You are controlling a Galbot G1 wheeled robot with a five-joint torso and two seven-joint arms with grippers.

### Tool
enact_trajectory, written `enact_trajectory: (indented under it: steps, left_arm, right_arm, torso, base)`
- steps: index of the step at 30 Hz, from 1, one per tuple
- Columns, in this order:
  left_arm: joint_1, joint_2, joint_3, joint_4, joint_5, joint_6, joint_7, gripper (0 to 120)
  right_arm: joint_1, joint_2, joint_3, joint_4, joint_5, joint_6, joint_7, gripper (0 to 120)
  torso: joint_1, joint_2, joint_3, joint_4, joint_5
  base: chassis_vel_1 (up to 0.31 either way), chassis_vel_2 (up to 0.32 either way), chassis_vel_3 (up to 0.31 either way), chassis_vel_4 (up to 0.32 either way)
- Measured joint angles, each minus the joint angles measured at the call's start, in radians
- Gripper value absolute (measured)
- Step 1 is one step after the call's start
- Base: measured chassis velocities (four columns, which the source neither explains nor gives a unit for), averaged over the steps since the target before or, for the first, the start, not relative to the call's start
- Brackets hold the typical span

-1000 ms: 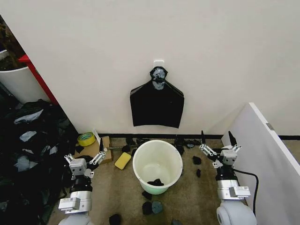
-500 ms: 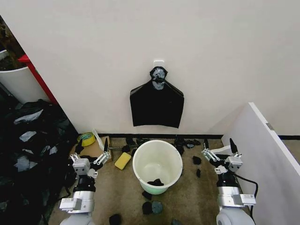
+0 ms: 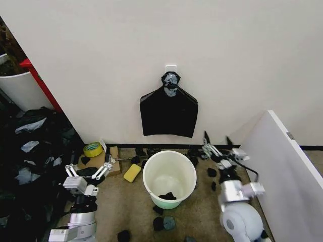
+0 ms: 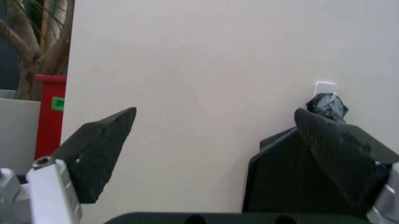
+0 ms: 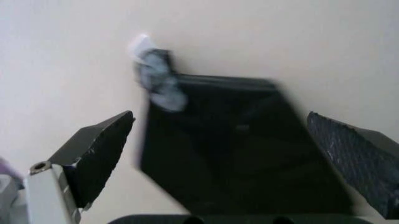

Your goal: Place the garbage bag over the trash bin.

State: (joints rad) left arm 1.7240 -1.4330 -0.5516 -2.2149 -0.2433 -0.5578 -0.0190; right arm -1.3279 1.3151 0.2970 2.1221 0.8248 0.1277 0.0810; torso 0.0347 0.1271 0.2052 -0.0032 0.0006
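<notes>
The trash bin (image 3: pixel 169 177) is sitting at lower centre on the floor, flanked by both empty, spread-open end effectors: left end effector (image 3: pixel 87 171) lower left, right end effector (image 3: pixel 218 146) toward its upper right.

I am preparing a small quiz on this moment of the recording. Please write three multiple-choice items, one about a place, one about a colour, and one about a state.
1. Where is the black bundle with the grey-taped knot?
A. Hanging on the wall above the trash bin
B. Inside the trash bin
C. On the floor beside the tape roll

2. What colour is the tape roll on the floor?
A. Red
B. Yellow
C. Blue

3. What is the state of the trash bin?
A. Lined with a bag
B. Tipped on its side
C. Upright, its rim bare

Answers:
1 A: the bundle hangs from a white hook on the wall, over the bin.
2 B: the roll near the wall is yellow.
3 C: the bin stands upright, no bag over its rim; the left gripper and the right gripper are both open and hold nothing.
</notes>
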Motion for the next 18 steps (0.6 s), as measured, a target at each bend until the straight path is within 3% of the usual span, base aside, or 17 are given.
enact_trajectory:
  steps: [11, 18]
  left_arm:
    - [0.009, 0.003, -0.009, -0.007, 0.012, 0.029, -0.055, 100]
    - [0.014, 0.003, -0.009, -0.004, 0.021, 0.034, -0.075, 100]
  right_arm:
    - [0.274, 0.054, -0.100, -0.174, 0.338, -0.009, -0.063, 100]
    - [0.381, 0.102, -0.131, -0.262, 0.413, -0.033, -0.057, 100]
  torso:
    - [0.000, 0.000, 0.000, -0.0001, 0.0000]
    - [0.000, 0.000, 0.000, -0.0001, 0.0000]
  base:
    - [0.000, 0.000, 0.000, 0.000]
    - [0.000, 0.000, 0.000, 0.000]
